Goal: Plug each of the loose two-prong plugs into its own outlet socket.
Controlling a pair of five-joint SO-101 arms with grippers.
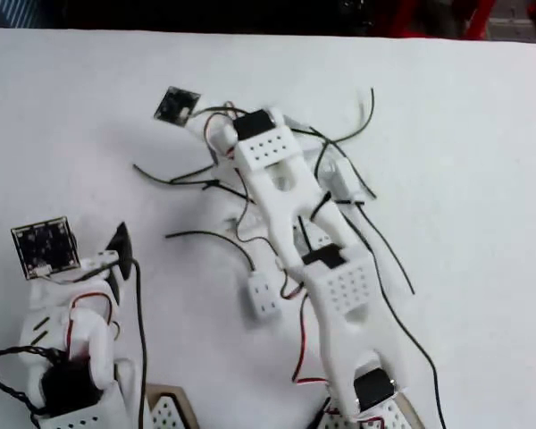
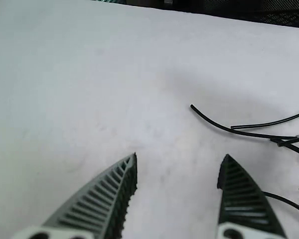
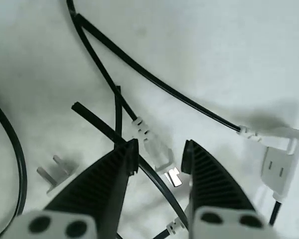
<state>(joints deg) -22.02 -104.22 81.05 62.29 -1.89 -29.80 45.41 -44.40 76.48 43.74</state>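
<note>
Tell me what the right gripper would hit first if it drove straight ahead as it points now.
The right gripper would most likely meet the white plug lying between its open fingers, though depth is unclear.

no readable text, no labels, no numbers, no signs on anything

The plug [image 3: 153, 148] is smooth white plastic with shiny metal prongs [image 3: 173, 177]; cables [image 3: 99, 124] are glossy black; the table [image 2: 89, 74] looks matt white.
</note>
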